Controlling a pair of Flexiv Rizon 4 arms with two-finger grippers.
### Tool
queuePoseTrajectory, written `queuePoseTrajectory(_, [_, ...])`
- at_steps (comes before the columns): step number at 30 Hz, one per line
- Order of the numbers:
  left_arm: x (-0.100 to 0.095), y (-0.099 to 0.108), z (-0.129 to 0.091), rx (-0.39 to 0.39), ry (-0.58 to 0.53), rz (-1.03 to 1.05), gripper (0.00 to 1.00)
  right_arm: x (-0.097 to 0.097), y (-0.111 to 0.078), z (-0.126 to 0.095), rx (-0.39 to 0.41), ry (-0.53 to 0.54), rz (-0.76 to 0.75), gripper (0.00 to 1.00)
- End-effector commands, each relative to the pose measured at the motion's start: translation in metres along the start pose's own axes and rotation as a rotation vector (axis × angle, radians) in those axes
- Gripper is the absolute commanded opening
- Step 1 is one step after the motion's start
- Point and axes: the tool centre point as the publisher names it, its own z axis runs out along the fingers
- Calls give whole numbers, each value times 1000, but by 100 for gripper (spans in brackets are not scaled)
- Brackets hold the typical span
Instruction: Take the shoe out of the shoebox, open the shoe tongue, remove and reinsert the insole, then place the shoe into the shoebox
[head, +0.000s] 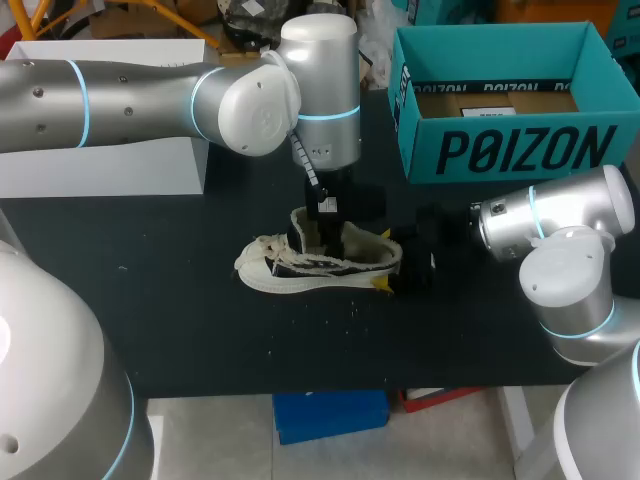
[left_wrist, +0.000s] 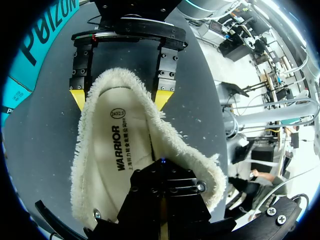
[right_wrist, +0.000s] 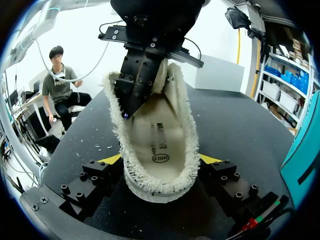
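Two fingers (right_wrist: 111, 160) of my right gripper (right_wrist: 161, 165) pinched the shoe (right_wrist: 160, 135) heel between them | left gripper (left_wrist: 162, 197) stood at shoe collar, tips hidden, grip untellable

Head view: high behind robot, facing down on table (head: 150, 330). Left wrist view: close above shoe (head: 320, 265), facing 3 o'clock. Right wrist view: close, facing 9 o'clock. All share shoe

One shoe (head: 320, 262), holding one insole (left_wrist: 122, 150), is counted on the one bench (head: 200, 330). One teal shoebox (head: 510, 150) and one white box (head: 100, 165) are seen. Two hands are counted: the left hand (head: 325, 225) and the right hand (right_wrist: 160, 159).
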Motion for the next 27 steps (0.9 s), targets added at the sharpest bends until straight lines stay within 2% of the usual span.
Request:
queuePoseTrajectory(1, [-3, 0, 11, 3, 0, -3, 0, -1, -1, 0, 0, -1, 1, 0])
queuePoseTrajectory(12, [-4, -1, 16, 13, -30, -17, 0, -1, -1, 0, 0, -1, 1, 0])
queuePoseTrajectory(13, [-5, -1, 16, 17, -31, -17, 2, -1, -1, 0, 0, -1, 1, 0])
queuePoseTrajectory(14, [-5, 0, 16, 18, -31, -17, 21, -1, -1, 0, 0, -1, 1, 0])
queuePoseTrajectory(15, [-5, 0, 16, 16, -31, -17, 30, -1, -1, 0, 0, -1, 1, 0])
queuePoseTrajectory(17, [-5, 0, 16, 15, -30, -14, 34, -1, -1, 0, 0, -1, 1, 0])
queuePoseTrajectory(18, [-5, 0, 16, 14, -31, -13, 40, -1, -1, 0, 0, -1, 1, 0])
queuePoseTrajectory(21, [-5, 0, 16, -4, -48, -19, 42, -1, -1, 0, 0, -1, 1, 0])
queuePoseTrajectory(27, [-8, 2, 18, -73, -96, -69, 38, -1, -1, 0, 0, -1, 1, 0])
